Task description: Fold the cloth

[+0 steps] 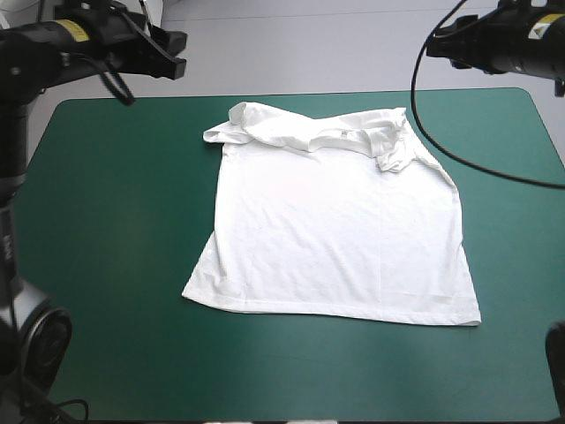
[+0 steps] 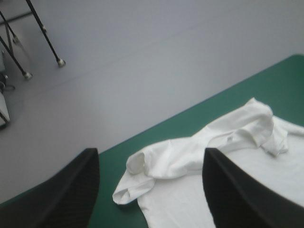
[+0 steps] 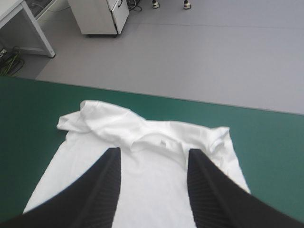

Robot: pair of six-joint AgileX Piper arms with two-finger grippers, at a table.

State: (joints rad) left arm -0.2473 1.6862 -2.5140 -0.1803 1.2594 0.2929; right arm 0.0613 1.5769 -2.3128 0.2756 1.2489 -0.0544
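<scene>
The white T-shirt (image 1: 335, 230) lies spread flat in the middle of the teal-green table (image 1: 106, 221), hem toward the near edge. Its collar end is bunched toward the far edge, and the sleeve (image 1: 231, 131) at the left is rolled in on itself. Both arms hang raised over the far corners, off the cloth. My left gripper (image 2: 149, 152) is open high over the far left part of the table. My right gripper (image 3: 153, 153) is open too, high over the far right corner of the table. Neither holds anything.
The teal-green cover (image 3: 28, 104) shows on every side of the shirt, widest at the left. The table's far edge (image 2: 199, 107) runs just beyond the collar, with grey floor past it.
</scene>
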